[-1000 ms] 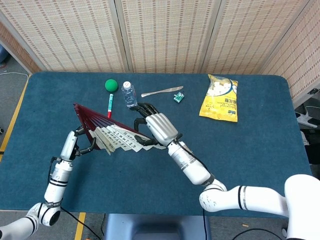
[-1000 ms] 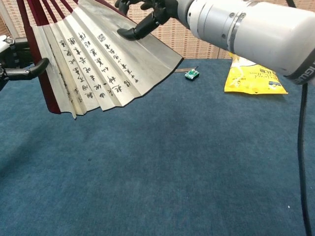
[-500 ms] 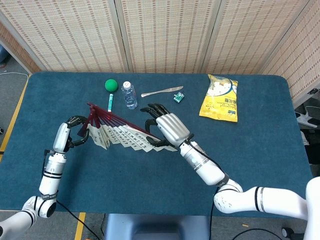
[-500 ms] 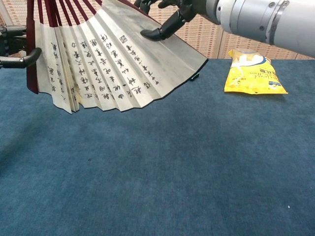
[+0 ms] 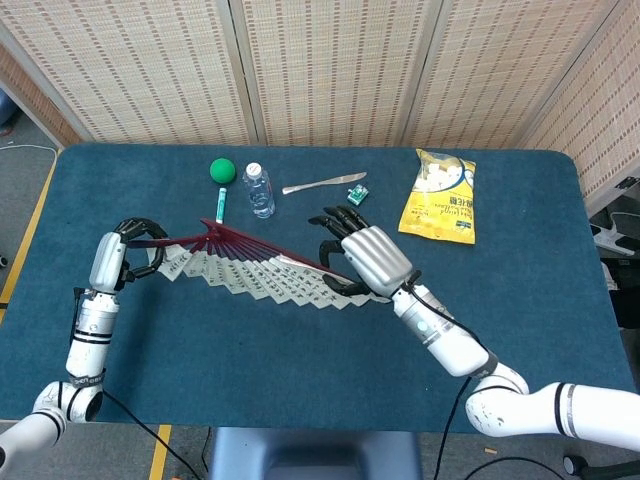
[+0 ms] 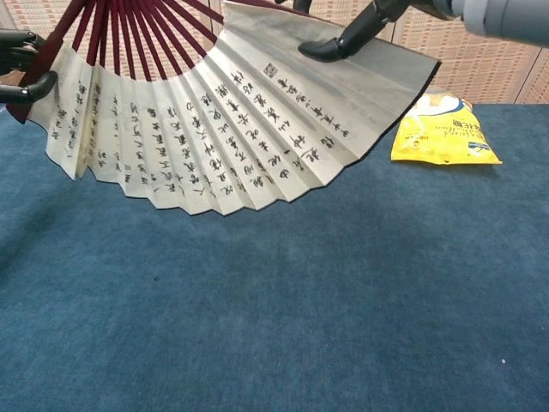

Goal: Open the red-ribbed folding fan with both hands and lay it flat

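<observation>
The fan [image 5: 262, 275] was spread wide and held up above the blue worktop [image 5: 520, 290], stretched between the two robot hands. In the head view its dark red ribs ran from a pivot in the left part of the worktop, and its pale paper leaf, covered in black writing, fanned out toward the robot. The left robot hand [image 5: 128, 245] grasped the outer rib at the fan's left end, fingers curled around it. The right robot hand [image 5: 365, 255] gripped the opposite end, dark fingers hooked over the top edge of the last fold. The chest view showed the same hold from below: a dark finger [image 6: 343, 41] of the right robot hand pressed on the upper right part of the leaf, and the left robot hand [image 6: 21, 69] clasped the red rib at the far left.

Beyond the fan lay a green ball [image 5: 222, 170], a marker [image 5: 220, 206], a small water bottle [image 5: 259, 189], a knife [image 5: 322, 183] and a small green packet [image 5: 356, 193]. A yellow snack bag [image 5: 439, 196] lay well apart to the right.
</observation>
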{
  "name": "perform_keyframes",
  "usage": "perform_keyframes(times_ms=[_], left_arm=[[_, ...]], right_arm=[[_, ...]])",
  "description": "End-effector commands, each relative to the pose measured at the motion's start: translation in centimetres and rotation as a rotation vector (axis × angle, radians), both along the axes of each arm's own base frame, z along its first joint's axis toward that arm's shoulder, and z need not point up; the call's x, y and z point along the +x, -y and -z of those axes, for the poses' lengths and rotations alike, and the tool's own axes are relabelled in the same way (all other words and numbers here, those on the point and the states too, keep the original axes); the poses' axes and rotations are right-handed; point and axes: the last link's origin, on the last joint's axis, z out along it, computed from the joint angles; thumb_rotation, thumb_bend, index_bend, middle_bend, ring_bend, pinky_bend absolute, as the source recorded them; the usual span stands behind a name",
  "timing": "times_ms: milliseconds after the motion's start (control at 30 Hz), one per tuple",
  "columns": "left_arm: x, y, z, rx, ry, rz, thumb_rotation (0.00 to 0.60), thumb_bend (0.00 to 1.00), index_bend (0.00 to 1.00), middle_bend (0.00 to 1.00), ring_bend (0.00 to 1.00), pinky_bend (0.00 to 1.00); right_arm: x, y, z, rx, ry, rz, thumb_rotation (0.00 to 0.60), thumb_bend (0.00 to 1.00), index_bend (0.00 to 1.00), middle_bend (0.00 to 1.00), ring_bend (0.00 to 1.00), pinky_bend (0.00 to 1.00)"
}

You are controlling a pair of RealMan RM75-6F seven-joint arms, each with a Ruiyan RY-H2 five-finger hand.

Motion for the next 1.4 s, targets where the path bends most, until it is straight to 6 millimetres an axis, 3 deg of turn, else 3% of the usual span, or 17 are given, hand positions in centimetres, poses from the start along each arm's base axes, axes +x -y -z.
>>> perform_keyframes(times_ms=[33,233,267,433,1100,1300,1400], left_arm=[[-0.2,-0.2,-0.2,0.008,-0.019,-0.007,0.600,0.49,0.46,0.56,0.33,0.27],[-0.6,-0.7,-0.9,0.050,-0.100,-0.012,0.600,0.49,0.45,0.56,0.33,0.26],[-1.1,-0.8,-0.4,0.039,-0.116,-0.037,0.600,0.49,0.45,0.56,0.33,0.26],[-1.4,-1.3,-0.5,0.069,-0.149,-0.035,0.600,0.49,0.45,0.56,0.33,0.26],[-1.1,-1.8,-2.4,0.212,-0.068,-0.045,0.600,0.48,0.44,0.54,0.33,0.23],[-1.1,-1.6,-1.6,0.201,-0.117,-0.047,0.600,0.48,0.42,0.52,0.32,0.22],[-0.9,-1.6,-1.1,0.189,-0.116,-0.048,0.600,0.48,0.35,0.45,0.28,0.21]], right_arm=[[-0.5,-0.4,-0.5,0.004,-0.013,-0.004,0.600,0.34,0.76,0.12,0.00,0.00],[-1.3,-1.1,-1.5,-0.004,-0.051,-0.022,0.600,0.34,0.76,0.12,0.00,0.00],[-2.9,-1.0,-0.9,0.000,-0.074,0.004,0.600,0.34,0.76,0.12,0.00,0.00],[-4.0,-1.2,-1.0,-0.018,-0.096,-0.030,0.600,0.34,0.75,0.12,0.00,0.00],[-4.4,-4.5,-3.2,-0.098,-0.234,-0.167,0.600,0.34,0.75,0.12,0.00,0.00],[-5.3,-5.1,-3.4,-0.196,-0.340,-0.219,0.600,0.34,0.75,0.12,0.00,0.00],[-5.7,-5.5,-3.1,-0.238,-0.378,-0.230,0.600,0.34,0.74,0.12,0.00,0.00]])
